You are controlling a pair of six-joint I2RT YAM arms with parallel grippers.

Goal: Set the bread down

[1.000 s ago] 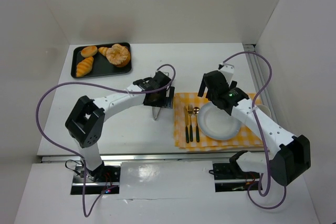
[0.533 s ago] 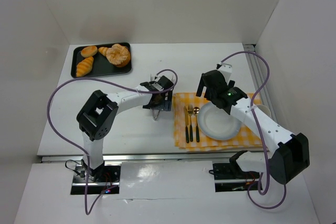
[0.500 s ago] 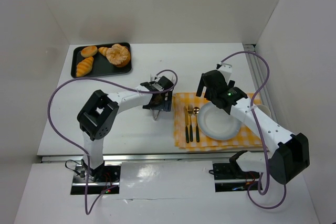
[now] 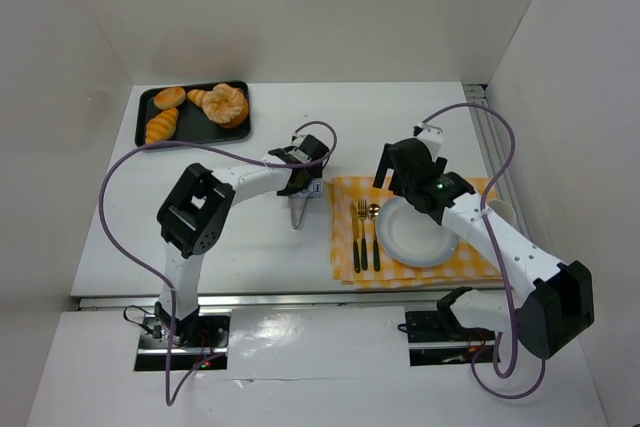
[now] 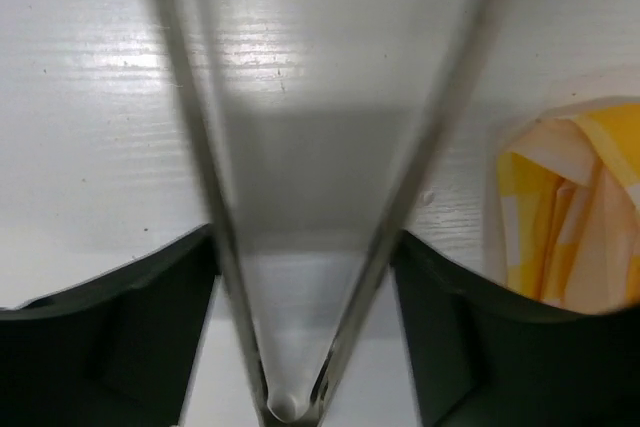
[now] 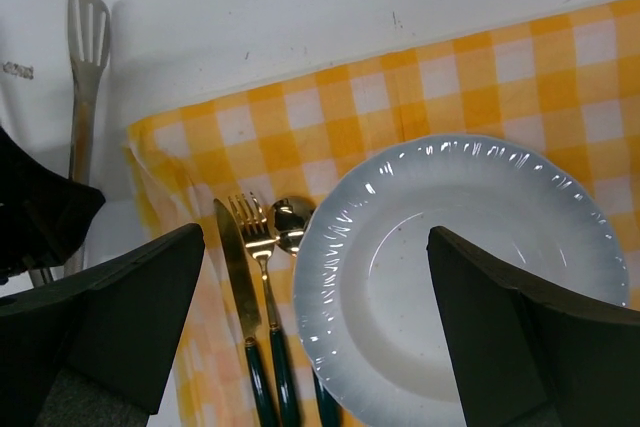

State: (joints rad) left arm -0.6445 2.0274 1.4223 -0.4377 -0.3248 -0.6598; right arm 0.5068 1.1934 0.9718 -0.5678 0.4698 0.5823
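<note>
top external view: the bread [image 4: 225,104] lies on a dark tray [image 4: 192,134] in the far left corner of the surface [image 4: 230,237], several golden pieces close together, well apart from both arms. the left gripper [image 4: 300,185] is over the middle of the surface, on a pair of metal tongs [image 4: 298,213] whose free end points to the near edge. just beside the tongs, toward the right edge, a yellow checked cloth [image 4: 345,252] carries a white plate [image 4: 415,237], with a knife [image 4: 355,242], fork [image 4: 364,237] and spoon [image 4: 373,213] side by side on the plate's left. the right gripper [image 4: 398,169] hangs over the far edge of the cloth.

left wrist view: the two thin arms of the tongs [image 5: 420,147] meet at the bottom of the picture and spread upward. the left gripper [image 5: 305,237] is set to a middling width, its dark fingers [image 5: 110,337] lying against the outside of both arms, so it holds the tongs. a folded corner of the cloth [image 5: 560,207] shows at the right, on the pale surface [image 5: 100,97].

right wrist view: the right gripper [image 6: 315,237] is spread wide, its fingers [image 6: 110,327] at either side of the picture with nothing between them. below it are the plate [image 6: 450,247], the cloth [image 6: 350,97], the knife [image 6: 235,267], fork [image 6: 255,237] and spoon [image 6: 290,219]. the slotted head of the tongs [image 6: 85,37] lies off the cloth at the upper left.
</note>
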